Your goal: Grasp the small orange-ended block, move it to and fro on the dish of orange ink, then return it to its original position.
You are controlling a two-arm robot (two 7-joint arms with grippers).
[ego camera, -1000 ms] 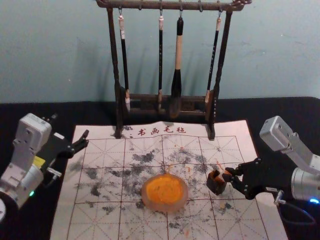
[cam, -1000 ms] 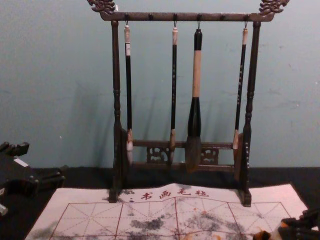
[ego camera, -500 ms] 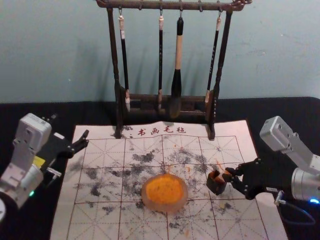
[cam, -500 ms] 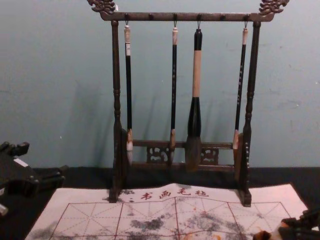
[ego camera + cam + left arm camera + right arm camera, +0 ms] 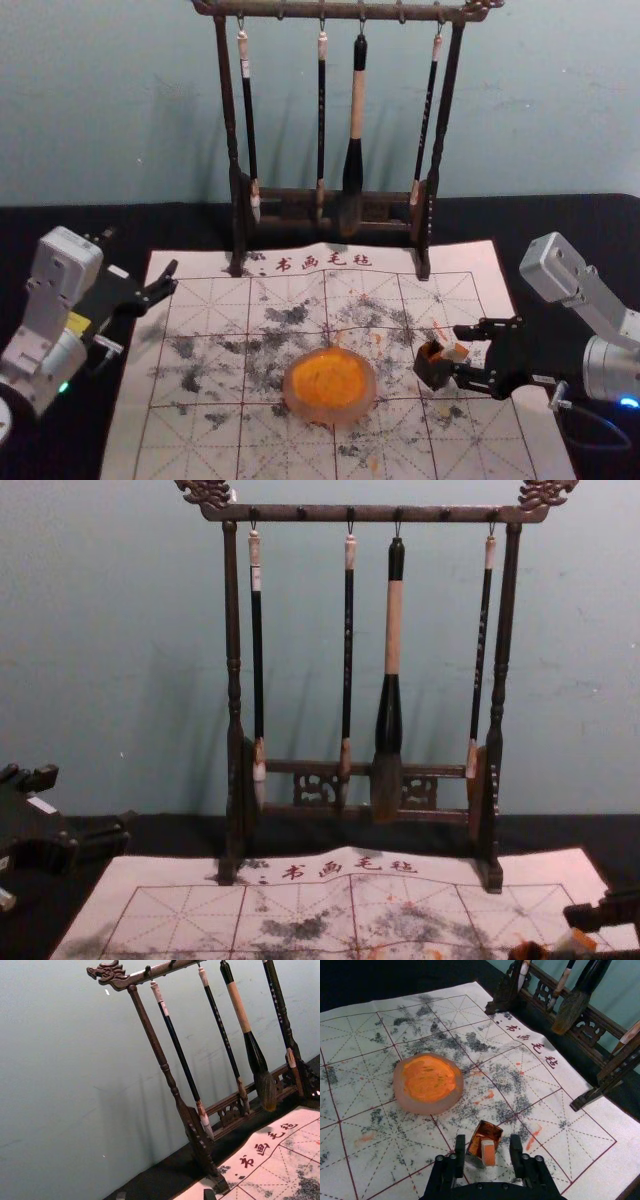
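The right gripper (image 5: 457, 350) has just let go. Half a second ago its two fingers were pinched together on the small block (image 5: 456, 352). Now they are spread wide, one on each side of the block, and it has hold of nothing. The arm has not moved off.

The block leans in the mouth of the little dark box (image 5: 431, 367), with one end poking out toward the right gripper. That end is orange. The bottom of the block is hidden, so I can't quite tell how deep it sits. The box stands on the paper mat (image 5: 210, 300), just beside the dish (image 5: 369, 386) but not touching it. The orange ink (image 5: 328, 377) lies in the dish, and the box is orange inside too.

To me this looks like the end of the job: the block seems to be back in its spot. Next, the right gripper should back straight out and keep its fingers wide. If one finger bumps the block, it could tip out and mark the mat.

The left gripper (image 5: 142, 251) waits at the far left side of the mat, fingers apart, with nothing in it.
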